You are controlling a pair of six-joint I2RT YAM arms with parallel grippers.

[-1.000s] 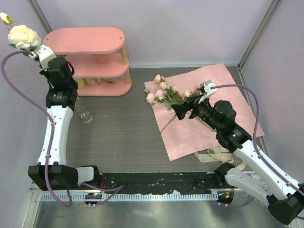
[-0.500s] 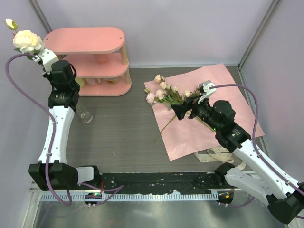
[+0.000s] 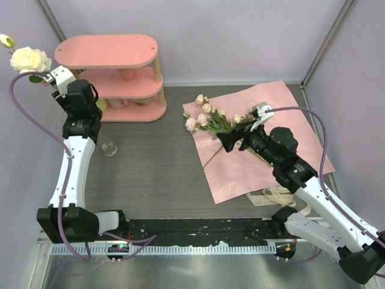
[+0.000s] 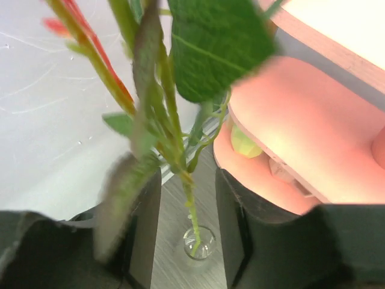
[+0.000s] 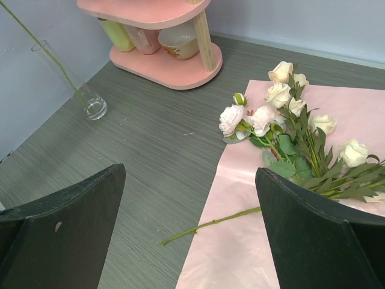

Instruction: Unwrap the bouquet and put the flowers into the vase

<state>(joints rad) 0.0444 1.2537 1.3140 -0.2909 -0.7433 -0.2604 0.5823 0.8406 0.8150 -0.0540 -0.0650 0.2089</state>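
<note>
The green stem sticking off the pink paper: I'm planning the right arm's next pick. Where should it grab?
Probably grip the stem at its bare middle, near the paper edge, from above with jaws set across it: it lies flat, thin and leafless there, clear of the roses.

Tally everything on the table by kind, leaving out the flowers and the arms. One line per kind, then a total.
Glass vase: 1
Pink shelf: 1
Cups or bowls on the shelf: 4
Pink paper sheet: 1
Cream ribbon: 1
Total: 8
</note>
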